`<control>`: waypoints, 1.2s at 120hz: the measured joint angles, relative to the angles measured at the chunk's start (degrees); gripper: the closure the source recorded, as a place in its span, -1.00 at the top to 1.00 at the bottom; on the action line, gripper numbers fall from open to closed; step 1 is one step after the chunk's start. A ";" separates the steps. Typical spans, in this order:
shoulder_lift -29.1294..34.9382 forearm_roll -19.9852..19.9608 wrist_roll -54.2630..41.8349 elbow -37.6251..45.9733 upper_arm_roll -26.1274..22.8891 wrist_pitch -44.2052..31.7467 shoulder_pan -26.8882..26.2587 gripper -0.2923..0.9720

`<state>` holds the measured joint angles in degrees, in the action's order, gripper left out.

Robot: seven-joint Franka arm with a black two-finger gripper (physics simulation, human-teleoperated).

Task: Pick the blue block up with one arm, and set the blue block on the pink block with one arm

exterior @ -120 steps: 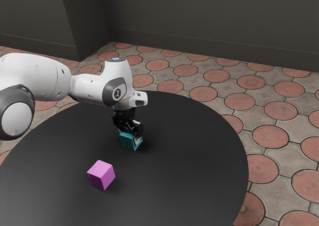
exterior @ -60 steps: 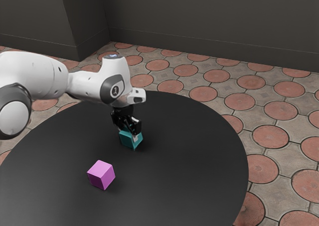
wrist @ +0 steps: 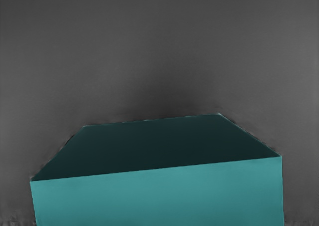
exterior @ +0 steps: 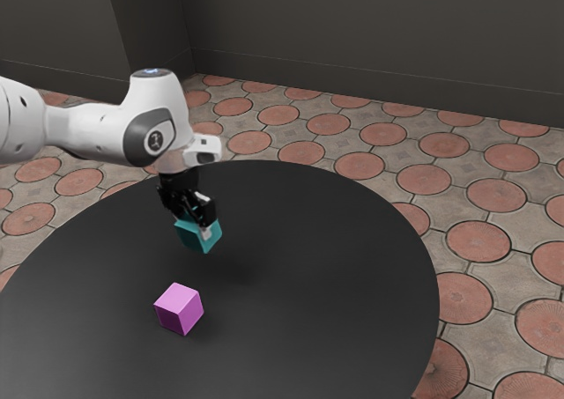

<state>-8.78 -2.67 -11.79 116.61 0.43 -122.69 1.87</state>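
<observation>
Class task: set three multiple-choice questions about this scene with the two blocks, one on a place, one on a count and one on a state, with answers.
1. Where is the blue block relative to the table? A resting on it; B held above it; C beneath it.
2. How many blocks rest on the table? A none; B one; C two.
3. The hand is: A open and empty; B shut on the blue block; C shut on nothing.
Answers: 1 B, its shadow lies apart from it on the tabletop. 2 B, just the pink block sits there. 3 B, it clamps the blue block from two sides.
</observation>
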 joint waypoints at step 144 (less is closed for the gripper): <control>13.89 -0.03 0.54 18.43 -3.19 0.43 0.94 0.01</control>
<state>5.11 -2.70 -11.24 135.04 -2.76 -122.26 2.81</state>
